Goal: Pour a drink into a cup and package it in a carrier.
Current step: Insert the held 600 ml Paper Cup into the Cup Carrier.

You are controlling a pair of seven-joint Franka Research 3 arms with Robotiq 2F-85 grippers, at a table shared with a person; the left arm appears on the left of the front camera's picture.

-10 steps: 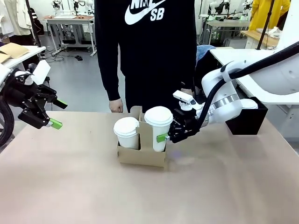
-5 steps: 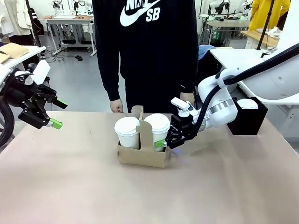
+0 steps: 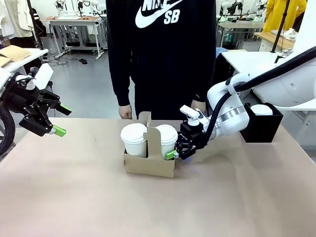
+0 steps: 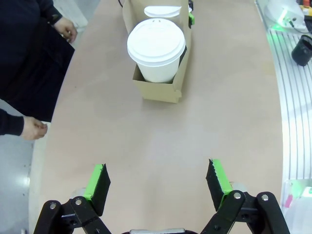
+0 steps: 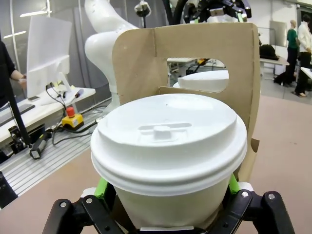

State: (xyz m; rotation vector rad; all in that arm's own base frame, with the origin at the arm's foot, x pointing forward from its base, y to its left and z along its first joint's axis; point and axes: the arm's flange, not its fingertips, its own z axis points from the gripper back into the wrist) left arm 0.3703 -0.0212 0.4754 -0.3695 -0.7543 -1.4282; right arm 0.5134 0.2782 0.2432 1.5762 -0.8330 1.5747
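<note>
We see the brown cardboard carrier standing near the middle of the table, its long axis running left to right across the front view, with its upright handle panel rising between the two occupied slots. The tall white paper cup sits upright in the slot on the robot's right side, lid up, its long axis vertical and its lower body sunk behind the carrier wall. A second lidded white cup stands upright in the slot to its left.

Our right gripper is low at the carrier's right end, its green-padded fingers straddling the tall cup just below the lid. In the right wrist view the pads sit at either side of the cup wall, but we cannot tell whether they press on it or stand just clear.

Our left gripper hangs above the table's left edge, well apart from the carrier, with its fingers spread wide and nothing between them.

A black square box sits at the table's far right. A person in a dark sweatshirt stands at the far side, one hand by the table edge.
</note>
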